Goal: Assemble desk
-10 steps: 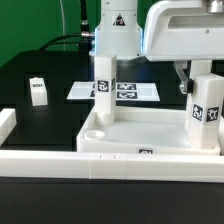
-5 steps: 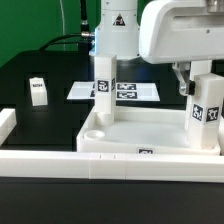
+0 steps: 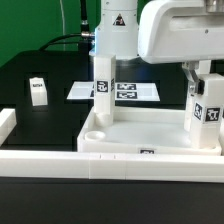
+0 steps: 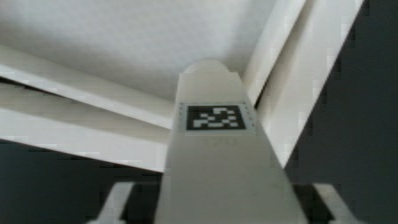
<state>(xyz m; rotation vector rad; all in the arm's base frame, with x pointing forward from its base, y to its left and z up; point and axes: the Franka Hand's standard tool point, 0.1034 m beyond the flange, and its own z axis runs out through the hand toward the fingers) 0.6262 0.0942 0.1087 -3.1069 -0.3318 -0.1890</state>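
Black desk filled most of the scene, with green behind it. Far on the exterior view's left, a small white leg (image 3: 38, 90) lay by itself on the black desk, well apart from the rest. Next came a tall leg (image 3: 103, 82), standing up in the far left corner of the white tabletop (image 3: 135, 132). Behind it the marker board (image 3: 135, 92) lay flat. A long white wall (image 3: 60, 160) ran along the front, just beside the tabletop. At the tabletop's right end stood the right leg (image 3: 207, 112), up on its end. The end effector (image 3: 199, 74) was down over the top of this leg, with a side of the leg facing each half of it. It was squeezing the leg. I saw 4 legs.

I think the leg was hard, light plastic. Its smooth sides looked slippery, and it was tall and thin, so it could tip. The 2 flat sides near the top looked like the best place to hold. The tabletop's raised rim and the long white wall could get in the way. The tall leg was well apart.
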